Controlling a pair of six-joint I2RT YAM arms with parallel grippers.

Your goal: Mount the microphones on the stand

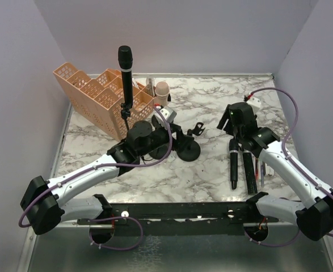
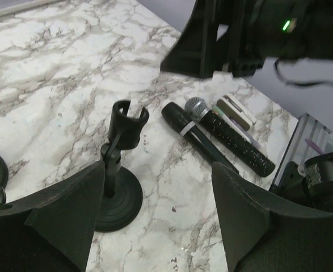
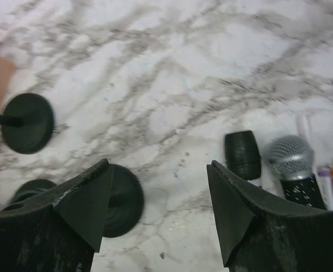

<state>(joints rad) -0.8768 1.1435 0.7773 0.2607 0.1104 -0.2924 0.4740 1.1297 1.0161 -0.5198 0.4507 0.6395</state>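
Microphones occupy two spots on the white, grey-veined marble bench (image 1: 211, 96). One all-black stick-shaped microphone (image 1: 125, 71) stands upright on a thin black stand at about 10 o'clock on the bench, just in front of a peach plastic lattice rack (image 1: 92, 90). A second all-black microphone (image 1: 233, 164) and a black microphone with a silver mesh head (image 1: 249, 170) lie flat, side by side, at about 4 o'clock. Their heads point toward 12 o'clock, and a few thin pens (image 1: 261, 170) lie just beside them at 3 o'clock.

A short black stand with a round base (image 1: 190, 148) sits near the middle of the bench, apart from the lying pair, and its U-shaped clip (image 2: 126, 120) is empty.

The left tool (image 2: 155, 209) has its fingers spread wide with nothing clamped. It hangs just at 9 o'clock of the short stand, and its wrist camera looks down onto the empty clip, with the two lying microphones farther off.

The right tool (image 3: 160, 204) also has its fingers apart with nothing between them. It is above the bench, just at 12 o'clock of the lying pair. In its wrist view both heads show at 4 o'clock, clear of the fingers.
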